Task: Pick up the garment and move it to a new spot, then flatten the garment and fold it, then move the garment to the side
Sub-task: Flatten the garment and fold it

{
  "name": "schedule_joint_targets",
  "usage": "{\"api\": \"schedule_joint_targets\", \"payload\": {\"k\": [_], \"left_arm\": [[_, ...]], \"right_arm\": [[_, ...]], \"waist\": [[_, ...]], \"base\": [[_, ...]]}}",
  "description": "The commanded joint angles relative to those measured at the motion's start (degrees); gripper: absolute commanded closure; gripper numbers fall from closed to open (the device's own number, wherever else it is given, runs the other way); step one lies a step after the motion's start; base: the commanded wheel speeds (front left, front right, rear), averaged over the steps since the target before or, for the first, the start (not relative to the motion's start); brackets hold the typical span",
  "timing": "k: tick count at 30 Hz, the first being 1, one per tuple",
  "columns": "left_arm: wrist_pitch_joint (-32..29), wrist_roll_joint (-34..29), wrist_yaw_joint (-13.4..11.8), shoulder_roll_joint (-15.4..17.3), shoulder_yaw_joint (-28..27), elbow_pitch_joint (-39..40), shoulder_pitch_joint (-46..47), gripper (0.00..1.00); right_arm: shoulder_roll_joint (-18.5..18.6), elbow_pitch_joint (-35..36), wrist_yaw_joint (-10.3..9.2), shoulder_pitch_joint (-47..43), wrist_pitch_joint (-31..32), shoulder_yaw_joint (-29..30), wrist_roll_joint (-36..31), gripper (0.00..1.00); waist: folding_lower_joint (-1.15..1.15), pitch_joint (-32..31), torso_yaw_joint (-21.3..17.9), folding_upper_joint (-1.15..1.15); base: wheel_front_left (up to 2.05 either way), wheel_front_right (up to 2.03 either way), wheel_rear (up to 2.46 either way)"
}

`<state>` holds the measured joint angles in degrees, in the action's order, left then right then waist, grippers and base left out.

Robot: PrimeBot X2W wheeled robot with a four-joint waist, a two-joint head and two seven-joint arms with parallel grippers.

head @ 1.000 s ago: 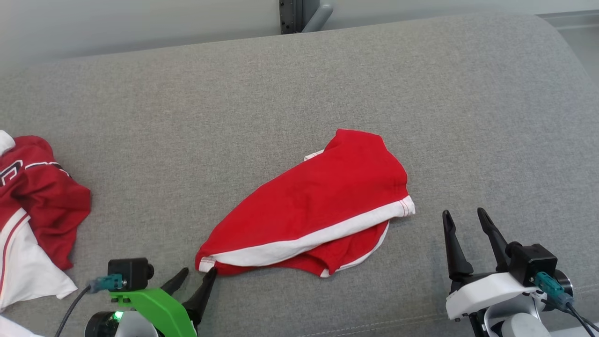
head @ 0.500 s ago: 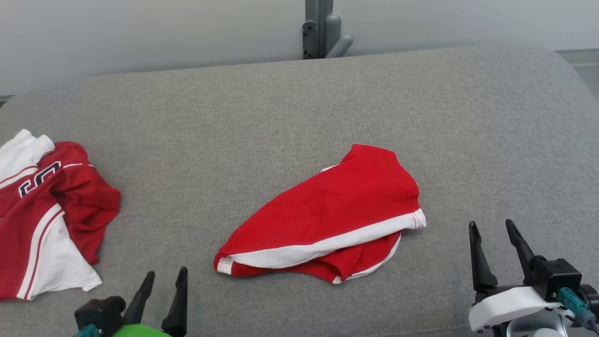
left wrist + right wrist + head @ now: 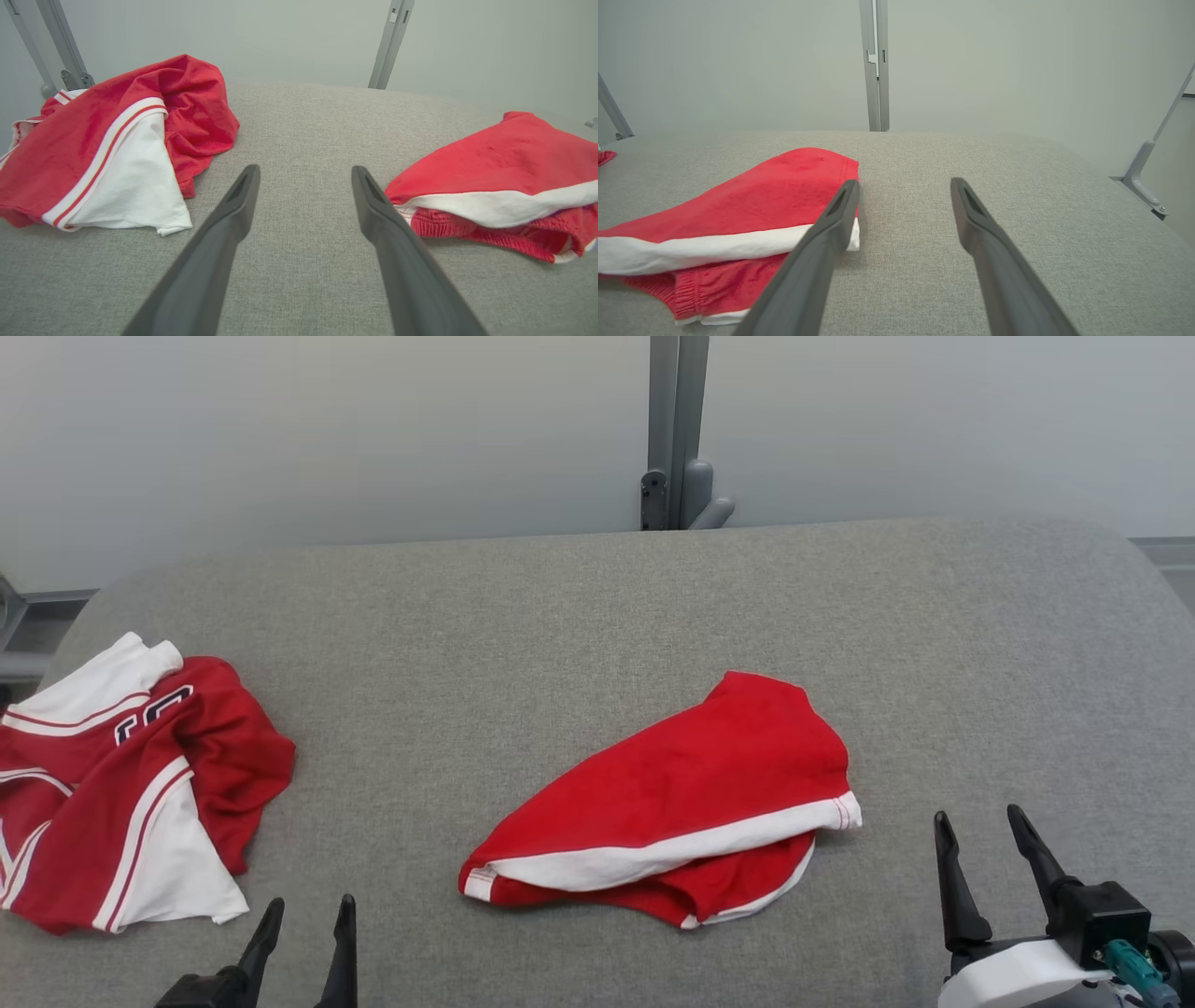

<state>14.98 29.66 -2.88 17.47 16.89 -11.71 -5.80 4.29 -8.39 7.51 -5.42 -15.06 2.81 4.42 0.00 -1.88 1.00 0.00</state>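
The garment (image 3: pixel 691 793) is red with a white band and lies folded in a flat bundle near the middle of the grey padded surface (image 3: pixel 560 616). My left gripper (image 3: pixel 311 900) is open and empty at the front edge, well left of the garment's left corner. In the left wrist view the open gripper (image 3: pixel 304 169) points between the two cloths, with the garment (image 3: pixel 504 158) to its right. My right gripper (image 3: pixel 977 813) is open and empty just right of the garment's right end. In the right wrist view the right gripper (image 3: pixel 905 182) has the garment (image 3: pixel 752 200) beside its left finger.
A crumpled red and white jersey (image 3: pixel 140 784) lies at the surface's left edge, seen large in the left wrist view as the jersey (image 3: pixel 117 130). A grey metal post (image 3: pixel 677 429) stands behind, against a pale wall. The surface's rounded right edge (image 3: pixel 1111 186) drops off.
The head camera has tilted up, so the whole picture slid down. My left gripper has drawn back and leftward from the garment's left corner and widened. The garment lies as before.
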Motion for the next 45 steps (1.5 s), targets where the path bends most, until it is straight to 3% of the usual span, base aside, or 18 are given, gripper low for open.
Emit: {"api": "schedule_joint_targets", "payload": {"k": [1,6,12,22,26,29,35,39,45], "left_arm": [[0.24,-2.14,1.60,-1.03,-1.30,-0.02,-1.49,0.00],[0.23,-6.07,5.70,-3.80,-4.45,-1.04,-2.58,0.00],[0.24,-9.54,8.50,-6.63,-7.93,-0.98,-1.84,0.00],[0.25,-12.34,10.07,-8.88,-10.31,-1.12,-1.20,0.00],[0.21,-9.44,10.32,-10.65,-11.21,-0.57,-0.08,0.00],[-4.74,-6.32,10.29,-11.06,-10.30,-1.88,1.66,0.00],[-18.43,2.01,10.38,-11.91,-8.63,-0.71,4.25,0.00],[-25.28,5.32,10.36,-11.70,-7.18,-0.45,4.96,0.00],[-27.35,7.93,10.40,-11.96,-6.10,-0.20,6.53,0.00]], "right_arm": [[-0.04,-0.42,-0.04,-0.17,-0.18,-0.54,-0.63,0.00],[-0.18,-1.50,-0.04,0.93,-0.18,-1.60,-1.04,0.00],[-0.32,-1.72,-0.04,1.18,-0.18,-1.78,-1.19,0.00],[0.06,-2.13,-0.04,2.33,-0.18,-2.60,-0.95,0.00],[1.76,-2.68,-0.04,4.18,-0.18,-4.56,-0.24,0.00],[4.83,-6.43,-0.04,6.67,1.87,-9.05,0.48,0.00],[10.80,-11.20,-0.05,15.05,11.82,-18.36,5.20,0.00],[13.13,-13.57,-0.05,19.38,15.36,-23.23,8.83,0.00],[13.45,-15.62,-0.05,21.92,14.55,-25.63,11.37,0.00]], "waist": [[0.00,-0.69,-0.08,0.00],[0.00,-0.54,-0.53,0.00],[0.00,-0.19,-0.55,0.00],[0.00,0.04,-1.40,0.00],[0.00,1.05,-1.48,0.00],[0.00,2.37,-1.40,0.00],[0.00,6.36,-1.47,0.00],[0.00,8.09,-0.90,0.00],[0.00,9.62,-0.45,0.00]], "base": [[0.00,0.00,0.00],[0.00,0.00,0.00],[0.00,0.00,0.00],[0.00,0.00,0.00],[0.00,0.00,0.00],[0.00,0.00,0.00],[0.00,0.00,0.00],[0.00,0.00,0.00],[0.00,0.00,0.00]]}}
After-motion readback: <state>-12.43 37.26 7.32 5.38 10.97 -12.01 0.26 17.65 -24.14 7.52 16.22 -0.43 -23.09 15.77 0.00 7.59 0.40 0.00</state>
